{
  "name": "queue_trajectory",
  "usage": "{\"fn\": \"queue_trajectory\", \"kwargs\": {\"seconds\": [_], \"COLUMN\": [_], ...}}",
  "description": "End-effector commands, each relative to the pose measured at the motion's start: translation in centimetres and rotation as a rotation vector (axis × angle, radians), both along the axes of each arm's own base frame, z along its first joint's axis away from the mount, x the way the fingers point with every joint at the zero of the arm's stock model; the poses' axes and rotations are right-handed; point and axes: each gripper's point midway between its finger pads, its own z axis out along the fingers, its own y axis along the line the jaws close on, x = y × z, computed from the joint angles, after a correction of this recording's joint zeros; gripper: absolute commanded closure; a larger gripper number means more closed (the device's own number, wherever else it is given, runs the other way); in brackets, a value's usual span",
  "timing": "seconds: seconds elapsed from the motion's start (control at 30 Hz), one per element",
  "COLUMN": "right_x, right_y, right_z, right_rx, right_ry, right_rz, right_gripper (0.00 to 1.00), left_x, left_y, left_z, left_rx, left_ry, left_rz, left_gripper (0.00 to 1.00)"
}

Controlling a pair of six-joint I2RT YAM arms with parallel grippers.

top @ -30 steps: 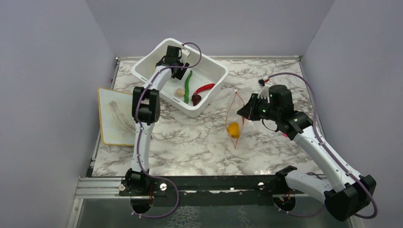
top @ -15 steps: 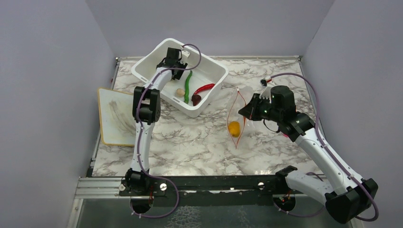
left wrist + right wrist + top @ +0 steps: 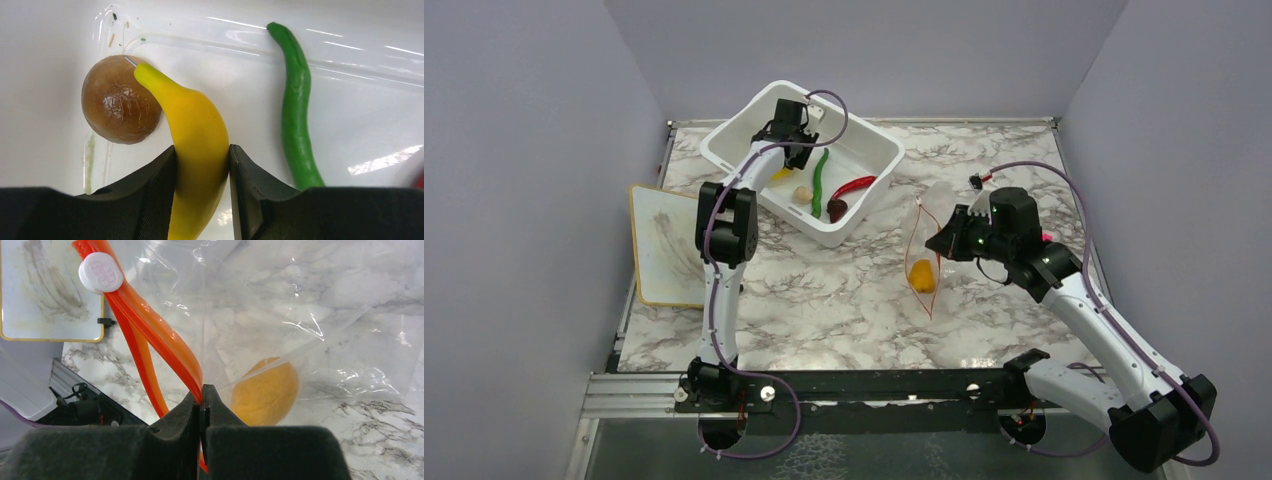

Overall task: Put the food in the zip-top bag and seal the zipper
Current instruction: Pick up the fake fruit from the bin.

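Observation:
My left gripper [image 3: 786, 135] is down inside the white tub [image 3: 724, 140], shut on the yellow banana [image 3: 197, 145]. A brown ball [image 3: 120, 100] touches the banana's tip, and the long green pod [image 3: 297, 110] lies to its right. The green pod [image 3: 820, 185], red chili [image 3: 852, 187], beige mushroom [image 3: 802, 194] and dark red piece [image 3: 837, 208] lie in the tub. My right gripper [image 3: 946, 240] is shut on the orange-red zipper [image 3: 165, 347] of the clear bag [image 3: 310, 315] and holds its mouth open. The orange fruit [image 3: 265, 390] sits inside the bag. A white slider [image 3: 100, 272] sits on the strip.
A white board with a yellow rim [image 3: 664, 245] lies at the table's left edge. Purple walls close in the table on three sides. A metal rail [image 3: 824, 385] runs along the near edge by the arm bases.
My right gripper has moved a little toward the near side, taking the bag and the orange fruit with it. The left gripper has stayed in the tub.

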Motion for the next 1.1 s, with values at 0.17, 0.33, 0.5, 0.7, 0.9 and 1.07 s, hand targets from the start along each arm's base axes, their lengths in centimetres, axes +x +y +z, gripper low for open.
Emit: {"fn": "queue_trajectory", "kwargs": {"seconds": [0.17,0.33,0.5,0.7,0.9,1.07], "right_x": [-0.2,-0.4,-0.7,-0.8,-0.8,-0.8], "right_y": [0.4,0.7,1.3,1.8,2.0,2.4], "right_z": [0.0,0.1,-0.2,-0.3,0.3,1.0], "right_rx": [0.032,0.047,0.080,0.106,0.144,0.190], "right_ry": [-0.017,-0.009,0.020,0.041,0.031,0.034], "right_rz": [0.011,0.027,0.041,0.054,0.040,0.038], "right_gripper": [0.99,0.99,0.99,0.99,0.99,0.99], "left_x": [-1.5,-2.5,-3.8,-6.2,-9.3,-12.9], "left_y": [-1.2,-2.0,-3.3,-5.6,-7.0,-8.5], "left_z": [6.7,9.4,12.9,16.9,20.3,25.0], "left_rx": [-0.118,-0.213,-0.337,-0.509,-0.645,-0.811], "left_ry": [-0.072,-0.087,-0.102,-0.092,-0.101,-0.157], "left_rz": [0.055,0.083,0.083,0.040,-0.018,-0.105], "left_gripper": [0.74,0.74,0.74,0.75,0.75,0.76]}}
